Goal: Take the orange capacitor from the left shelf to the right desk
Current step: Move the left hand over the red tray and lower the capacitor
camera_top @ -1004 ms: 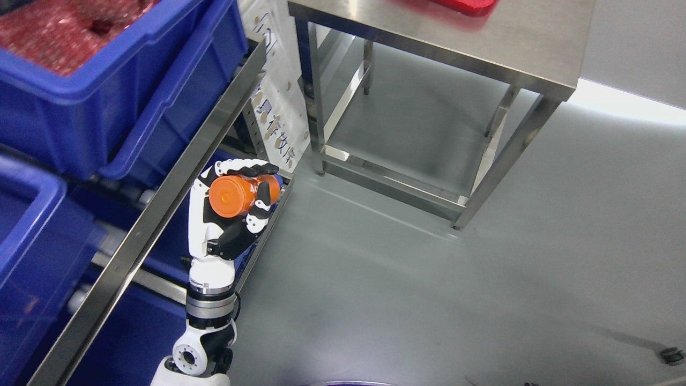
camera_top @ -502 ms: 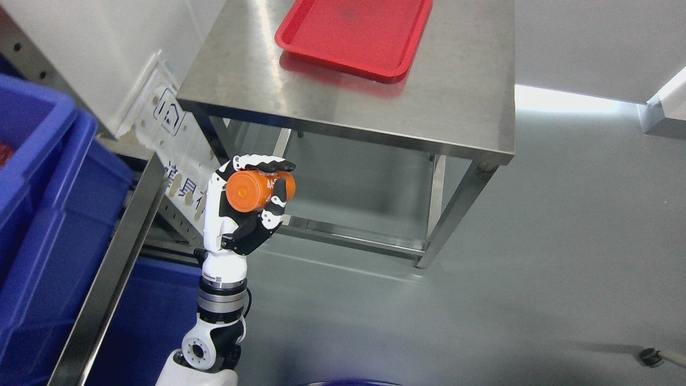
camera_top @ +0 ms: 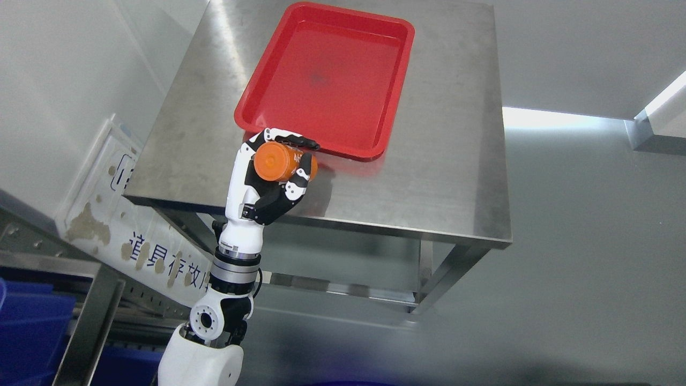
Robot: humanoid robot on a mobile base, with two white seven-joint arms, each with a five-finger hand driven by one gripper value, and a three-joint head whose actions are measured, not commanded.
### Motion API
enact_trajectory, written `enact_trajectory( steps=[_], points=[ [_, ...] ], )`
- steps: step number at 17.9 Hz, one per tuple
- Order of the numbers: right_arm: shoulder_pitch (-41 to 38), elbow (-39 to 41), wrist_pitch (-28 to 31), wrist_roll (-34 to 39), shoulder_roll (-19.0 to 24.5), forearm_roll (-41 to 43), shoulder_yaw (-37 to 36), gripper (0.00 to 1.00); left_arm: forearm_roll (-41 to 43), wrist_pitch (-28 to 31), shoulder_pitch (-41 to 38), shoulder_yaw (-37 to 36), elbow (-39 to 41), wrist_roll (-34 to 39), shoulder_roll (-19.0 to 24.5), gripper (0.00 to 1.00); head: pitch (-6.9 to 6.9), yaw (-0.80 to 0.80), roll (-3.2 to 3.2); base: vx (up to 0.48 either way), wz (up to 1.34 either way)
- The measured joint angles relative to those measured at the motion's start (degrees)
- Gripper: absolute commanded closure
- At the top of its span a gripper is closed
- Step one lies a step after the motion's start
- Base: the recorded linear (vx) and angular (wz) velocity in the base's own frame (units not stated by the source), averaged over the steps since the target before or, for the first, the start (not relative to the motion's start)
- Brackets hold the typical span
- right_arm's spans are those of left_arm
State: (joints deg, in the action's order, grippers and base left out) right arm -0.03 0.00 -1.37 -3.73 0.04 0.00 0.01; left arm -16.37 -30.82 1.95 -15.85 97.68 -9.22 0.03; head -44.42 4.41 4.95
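Just beyond the left hand [camera_top: 270,171], whose fingers pinch the orange capacitor [camera_top: 281,162], lies a red tray [camera_top: 327,80] on the table [camera_top: 450,177].

Orange capacitor [camera_top: 276,161], red tray [camera_top: 327,80]

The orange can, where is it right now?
In the head view, the orange can is held in the left hand, just in front of the red tray on the metal table.
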Motion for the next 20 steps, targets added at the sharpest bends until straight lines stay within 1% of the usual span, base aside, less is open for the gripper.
enact_trajectory(
  steps=[2, 6, 10, 12, 17, 20],
  points=[
    [0.0, 0.0, 0.0, 0.0, 0.0, 0.0, 0.0, 0.0, 0.0, 3.2, 1.7, -0.2, -0.2, 0.0, 0.0, 0.95, 0.0, 0.0, 0.0, 0.316, -0.03],
    [0.0, 0.0, 0.0, 0.0, 0.0, 0.0, 0.0, 0.0, 0.0, 12.6, 5.4, -1.1, -0.8, 0.2, 0.0, 0.94, 0.0, 0.0, 0.0, 0.236, -0.05],
    [0.0, 0.0, -0.2, 0.0, 0.0, 0.0, 0.0, 0.0, 0.1, 20.3, 9.6, -2.2, -2.7, 0.7, 0.0, 0.93, -0.01, 0.0, 0.0, 0.083, 0.06],
    [0.0, 0.0, -0.3, 0.0, 0.0, 0.0, 0.0, 0.0, 0.4, 23.1, 11.7, -2.5, -3.6, 0.7, 0.0, 0.93, -0.01, 0.0, 0.0, -0.01, 0.03],
    [0.1, 0.0, -0.1, 0.0, 0.0, 0.0, 0.0, 0.0, 0.8, 26.4, 17.6, -2.7, -5.1, 0.4, 0.0, 0.93, -0.01, 0.0, 0.0, -0.03, -0.01],
    [0.1, 0.0, 0.0, 0.0, 0.0, 0.0, 0.0, 0.0, 1.0, 32.9, 20.6, -3.1, -6.0, 0.4, 0.0, 0.93, -0.01, 0.0, 0.0, -0.004, 0.03]
  ],
)
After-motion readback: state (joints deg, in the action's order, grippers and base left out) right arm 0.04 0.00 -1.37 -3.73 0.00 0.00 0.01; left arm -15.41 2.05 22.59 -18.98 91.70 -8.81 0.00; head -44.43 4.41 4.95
